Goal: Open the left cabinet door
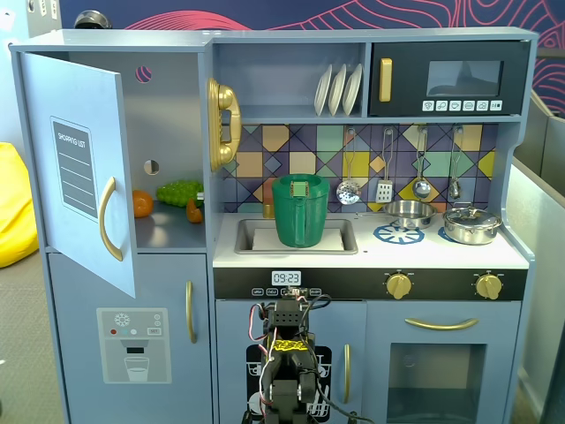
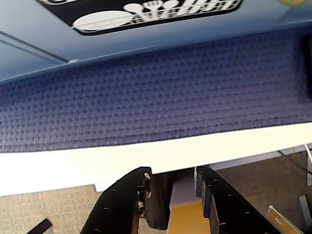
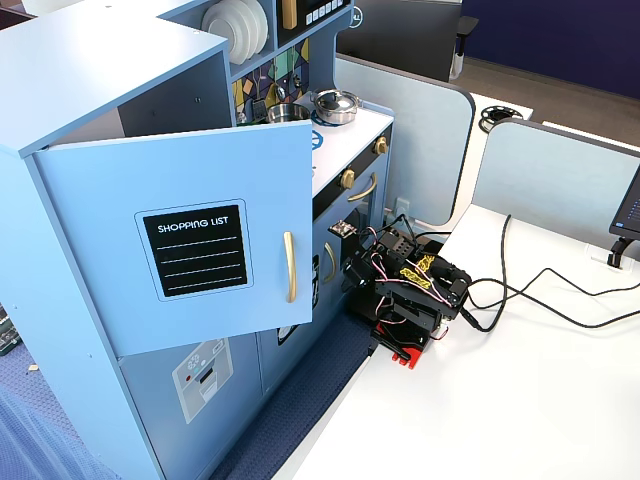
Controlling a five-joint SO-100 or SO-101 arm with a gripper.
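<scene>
One hand point(image 2: 170, 187) only, folded low at the foot of the kitchen, fingers point(image 2: 129, 195) parted a little and gripping nothing, aimed at the blue mat point(image 2: 156, 92) below the small dish-rack door point(image 2: 146, 14). Left cabinet door point(image 1: 84, 168) already swung wide open on its outer hinge, up and to the left of the arm point(image 1: 287, 362) in a fixed view, well apart from it. Gold handle point(image 1: 108, 219) upright, long axis vertical, on the free edge. Inside the compartment, toy fruit point(image 1: 172, 196) on show. Task looks done; probably no further reach needed.
</scene>
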